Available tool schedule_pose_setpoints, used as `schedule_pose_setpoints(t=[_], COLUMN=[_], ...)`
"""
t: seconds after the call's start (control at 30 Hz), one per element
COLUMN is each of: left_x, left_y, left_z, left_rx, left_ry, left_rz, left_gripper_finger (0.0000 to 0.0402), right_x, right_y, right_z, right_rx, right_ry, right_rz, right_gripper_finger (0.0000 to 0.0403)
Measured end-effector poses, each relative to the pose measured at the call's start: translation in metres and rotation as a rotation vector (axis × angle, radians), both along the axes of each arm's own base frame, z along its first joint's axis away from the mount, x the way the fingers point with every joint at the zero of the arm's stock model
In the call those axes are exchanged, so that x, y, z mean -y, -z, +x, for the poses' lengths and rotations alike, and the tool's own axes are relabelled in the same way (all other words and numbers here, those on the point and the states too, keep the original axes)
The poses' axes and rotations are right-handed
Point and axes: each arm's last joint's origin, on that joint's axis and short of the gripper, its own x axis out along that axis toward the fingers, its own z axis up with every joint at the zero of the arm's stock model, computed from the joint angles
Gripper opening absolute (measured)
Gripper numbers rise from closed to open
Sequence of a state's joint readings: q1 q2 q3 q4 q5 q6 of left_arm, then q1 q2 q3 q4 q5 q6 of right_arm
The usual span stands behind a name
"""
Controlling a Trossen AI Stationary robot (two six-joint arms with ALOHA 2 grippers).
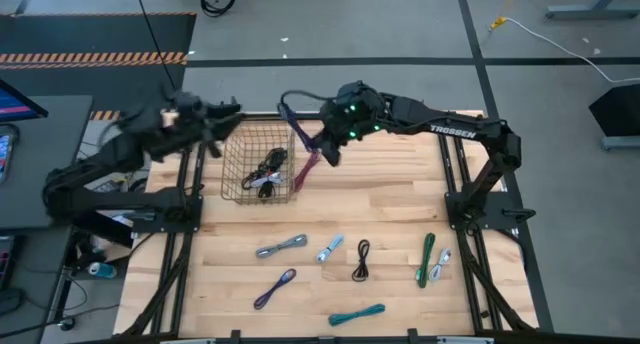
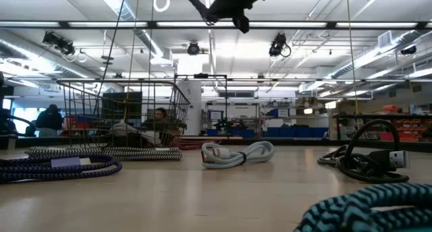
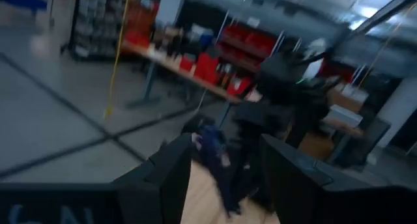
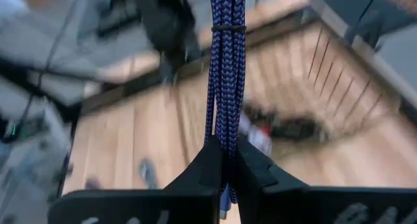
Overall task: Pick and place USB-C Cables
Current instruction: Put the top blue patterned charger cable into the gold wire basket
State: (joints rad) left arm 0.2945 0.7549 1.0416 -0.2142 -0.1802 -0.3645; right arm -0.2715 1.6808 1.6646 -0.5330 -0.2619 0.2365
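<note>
My right gripper (image 1: 328,149) is shut on a purple braided USB-C cable bundle (image 1: 292,119), raised high beside the right rim of the wire basket (image 1: 258,164). The same bundle (image 4: 227,68) fills the middle of the right wrist view. Dark cables (image 1: 265,176) lie in the basket. My left gripper (image 1: 228,112) hovers open by the basket's far left corner and holds nothing. Its fingers (image 3: 176,178) frame the purple bundle farther off. On the table lie grey (image 1: 282,247), white (image 1: 330,248), black (image 1: 362,259), green (image 1: 428,259), purple (image 1: 275,287) and teal (image 1: 357,314) cables. My right gripper pinches the purple bundle between its two fingers at a stretch (image 4: 226,129) short of one end. The longer part, with its tie (image 4: 228,28), runs on past the fingertips, and a short bit shows behind them. The arm reaches in from the table's right, slanting down. The bundle is clear of the table.
The wire basket (image 2: 128,114) stands at the table's far left-centre. In the low view, the grey cable (image 2: 236,153), black cable (image 2: 368,158), teal cable (image 2: 364,205) and purple cable (image 2: 61,166) lie across the near half. A bare strip of wood separates them from the basket.
</note>
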Motion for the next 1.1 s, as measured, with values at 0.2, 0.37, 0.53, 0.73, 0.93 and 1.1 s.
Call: schedule_pose_setpoints(t=[0.2, 0.37, 0.53, 0.73, 0.93, 1.1], left_x=[0.01, 0.009, 0.007, 0.007, 0.007, 0.007], left_y=[-0.005, -0.002, 0.002, 0.004, 0.005, 0.005], left_z=[-0.022, -0.021, -0.015, -0.015, -0.015, -0.015], left_rx=[0.029, -0.008, -0.061, -0.079, -0.085, -0.086], left_ry=[0.02, 0.017, 0.016, 0.016, 0.017, 0.017], left_rz=[0.04, 0.037, 0.046, 0.041, 0.039, 0.039], left_gripper_finger=[0.0181, 0.0181, 0.0181, 0.0181, 0.0181, 0.0181], right_x=[0.015, 0.021, 0.02, 0.015, 0.001, -0.007], right_y=[-0.001, 0.028, 0.071, 0.106, 0.123, 0.13], right_z=[0.026, 0.062, 0.094, 0.114, 0.121, 0.119], right_rx=[0.219, 0.3, 0.304, 0.285, 0.231, 0.15], right_ry=[0.042, 0.065, 0.115, 0.161, 0.214, 0.32], right_rz=[0.058, 0.177, 0.292, 0.391, 0.388, 0.287], right_gripper_finger=[0.002, 0.002, 0.002, 0.0019, 0.0019, 0.0019])
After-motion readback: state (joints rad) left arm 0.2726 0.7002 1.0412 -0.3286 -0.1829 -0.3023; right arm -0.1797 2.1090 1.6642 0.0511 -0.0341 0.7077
